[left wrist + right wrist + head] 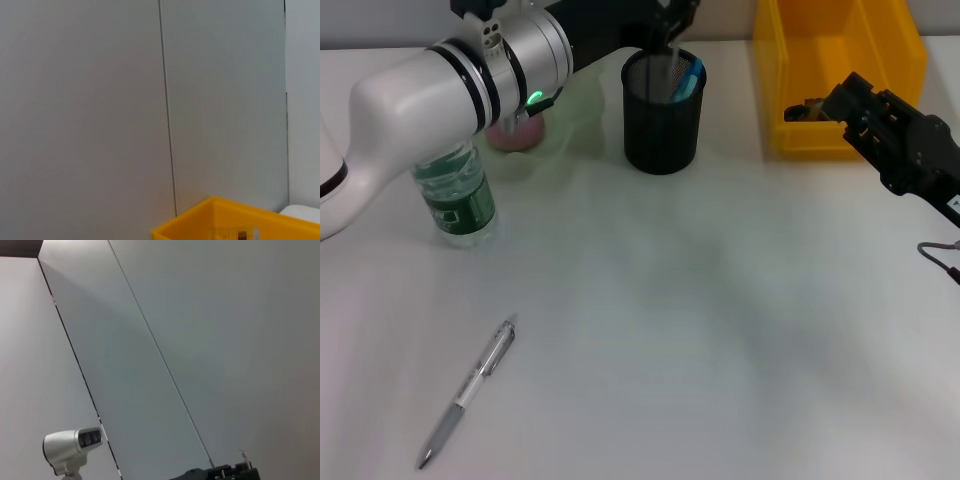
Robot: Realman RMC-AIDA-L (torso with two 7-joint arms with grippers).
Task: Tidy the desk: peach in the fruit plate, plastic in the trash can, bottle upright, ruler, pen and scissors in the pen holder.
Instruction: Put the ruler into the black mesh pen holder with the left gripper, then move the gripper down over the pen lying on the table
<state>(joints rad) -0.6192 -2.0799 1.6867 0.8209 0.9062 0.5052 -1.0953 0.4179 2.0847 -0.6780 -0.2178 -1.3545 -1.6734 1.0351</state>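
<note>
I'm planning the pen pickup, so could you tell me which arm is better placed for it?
Probably the left: the pen lies on the robot's left, while the right pincer sits far right by the yellow bin.

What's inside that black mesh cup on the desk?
In the pen holder a blue-handled item leans at the rim. The left gripper hangs over the opening, and the mesh hides anything lower down.

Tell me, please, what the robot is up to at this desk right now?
It is tidying the desk. The left end effector is over the black mesh pen holder, which already has a blue item in it. The right end effector sits by the yellow bin. The water bottle stands upright; the pen lies on the table.
</note>
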